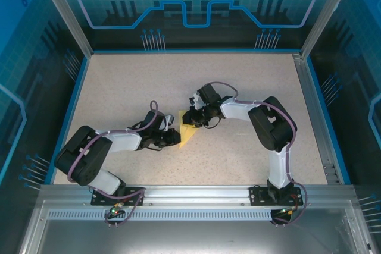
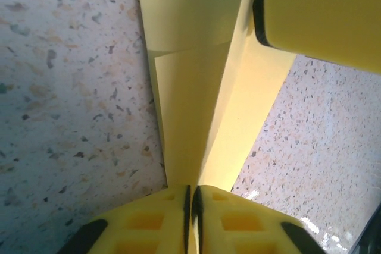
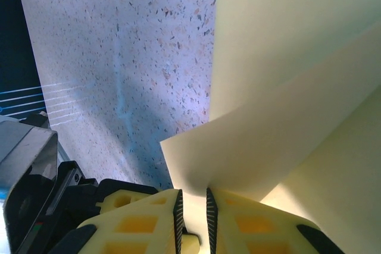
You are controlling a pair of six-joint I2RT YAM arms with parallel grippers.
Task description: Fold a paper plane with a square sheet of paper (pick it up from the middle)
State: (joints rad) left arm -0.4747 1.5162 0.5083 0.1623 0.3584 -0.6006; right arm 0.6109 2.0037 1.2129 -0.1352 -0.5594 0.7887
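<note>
The square sheet of paper (image 1: 189, 135) is pale yellow and folded into a layered wedge at the table's middle. My left gripper (image 1: 173, 138) holds its near left end. In the left wrist view the left gripper (image 2: 191, 190) is shut on the paper (image 2: 193, 87), which rises away as a creased strip. My right gripper (image 1: 190, 118) is at the paper's far end, and one of its fingers (image 2: 324, 16) shows at the top right. In the right wrist view the right gripper (image 3: 191, 197) has a narrow gap between its jaws, with a paper (image 3: 286, 99) flap reaching into it.
The speckled beige table (image 1: 119, 93) stretches around both arms. Blue walls and metal posts (image 1: 62, 10) box it in. An aluminium rail (image 1: 190, 191) runs along the near edge by the arm bases.
</note>
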